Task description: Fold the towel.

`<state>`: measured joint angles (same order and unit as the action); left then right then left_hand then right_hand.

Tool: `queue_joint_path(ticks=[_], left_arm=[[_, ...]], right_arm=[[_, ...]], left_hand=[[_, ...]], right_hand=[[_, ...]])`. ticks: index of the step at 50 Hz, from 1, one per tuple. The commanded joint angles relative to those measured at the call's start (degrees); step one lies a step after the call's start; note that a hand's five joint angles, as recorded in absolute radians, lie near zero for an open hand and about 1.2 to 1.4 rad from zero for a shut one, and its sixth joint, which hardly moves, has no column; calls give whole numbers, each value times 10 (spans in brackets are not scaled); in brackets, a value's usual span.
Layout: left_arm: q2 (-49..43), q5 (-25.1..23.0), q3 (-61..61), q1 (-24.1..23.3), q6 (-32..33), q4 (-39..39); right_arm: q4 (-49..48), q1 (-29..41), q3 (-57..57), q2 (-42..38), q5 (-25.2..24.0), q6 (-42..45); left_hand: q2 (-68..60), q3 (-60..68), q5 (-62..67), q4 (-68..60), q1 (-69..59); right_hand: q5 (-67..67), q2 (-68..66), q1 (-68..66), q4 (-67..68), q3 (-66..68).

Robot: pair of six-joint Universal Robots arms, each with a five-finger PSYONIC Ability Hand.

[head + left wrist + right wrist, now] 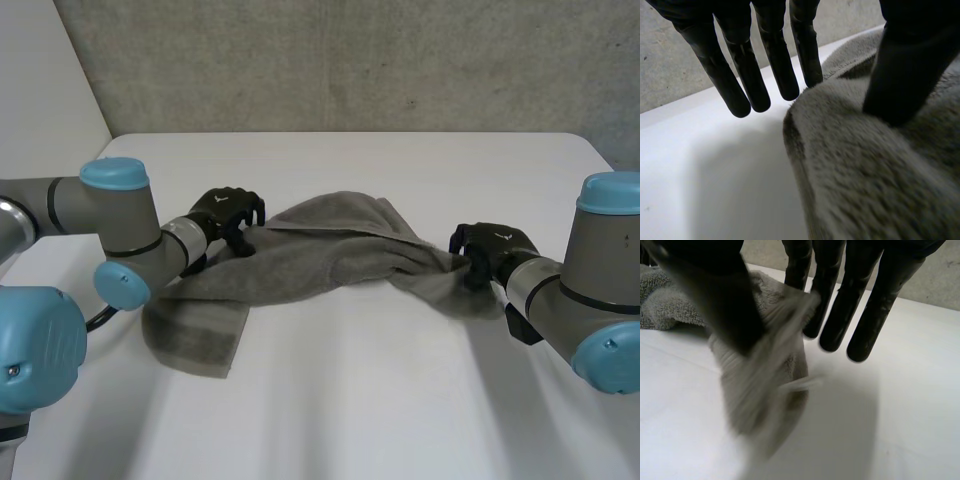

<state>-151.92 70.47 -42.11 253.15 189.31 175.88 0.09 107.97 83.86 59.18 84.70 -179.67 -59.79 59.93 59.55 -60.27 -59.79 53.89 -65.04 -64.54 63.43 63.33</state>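
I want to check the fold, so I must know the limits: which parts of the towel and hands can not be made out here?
- Head view: the right hand covers one end of the towel; its corner is hidden.
- Head view: the left hand covers the far edge; its grip is unclear.
- Head view: bunched folds hide the layers beneath.
- Left wrist view: the towel runs off the frame.

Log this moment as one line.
left hand: open at towel edge | right hand: pinches towel end | towel: bunched between hands, not yet folded
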Motion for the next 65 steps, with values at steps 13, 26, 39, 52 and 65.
queue_joint_path(ticks=[13, 26, 39, 52, 65], left_arm=[[213, 49, -158, -7, 24, 88], [272, 163, -54, -12, 15, 286], [322, 157, -283, -29, 24, 300], [340, 143, -562, -21, 133, 270], [446, 144, -656, -69, 150, 210]], right_arm=[[-22, 0, -26, 78, -24, 69], [-381, 13, -142, 101, -21, 133], [-241, 36, -111, 61, -72, 226], [-95, 25, 13, 49, -73, 367], [-99, 4, 93, 120, -68, 376]], left_hand=[[-202, 201, 104, -197, -202], [-202, 201, 104, -197, -202], [-202, 201, 104, -197, -202], [-202, 201, 104, -197, -202], [-11, 9, -87, -6, -11]], right_hand=[[161, -150, -155, 166, 167], [161, -150, -155, 166, 167], [161, -150, -155, 166, 167], [161, -150, -155, 166, 167], [161, -150, -155, 166, 167]])
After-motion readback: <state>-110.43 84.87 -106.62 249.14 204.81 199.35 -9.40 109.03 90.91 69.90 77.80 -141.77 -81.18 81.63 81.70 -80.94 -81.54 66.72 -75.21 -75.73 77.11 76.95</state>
